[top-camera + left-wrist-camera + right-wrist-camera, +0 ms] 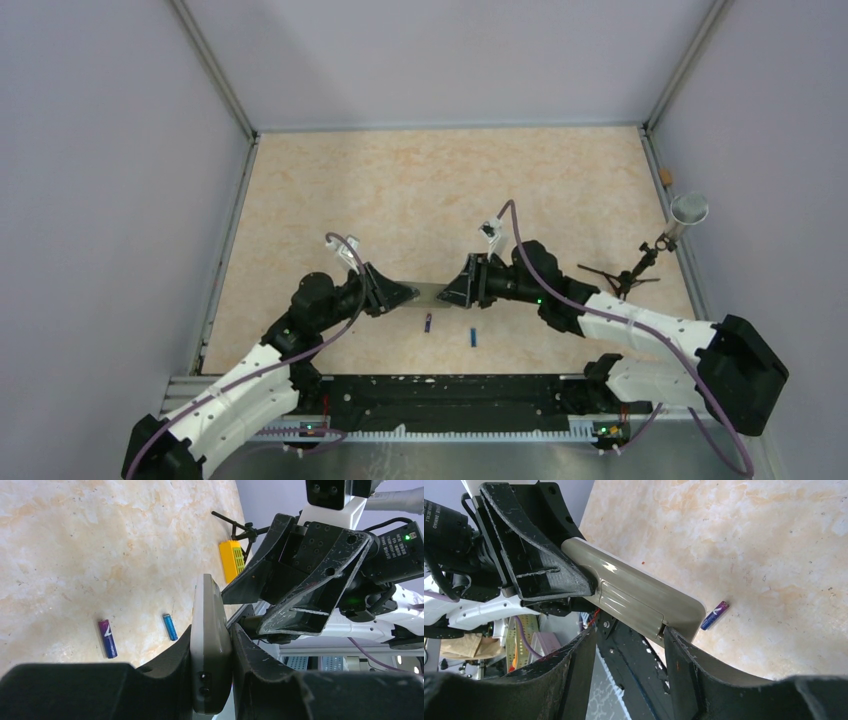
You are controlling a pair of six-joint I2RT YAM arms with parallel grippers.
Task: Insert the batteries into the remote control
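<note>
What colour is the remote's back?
Greyish beige; the remote control shows best in the right wrist view.

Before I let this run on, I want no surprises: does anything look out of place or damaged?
Nothing looks damaged or spilled. The remote control hangs above the table, clamped in the left gripper, its battery cover apparently closed. Both batteries lie loose on the table.
</note>
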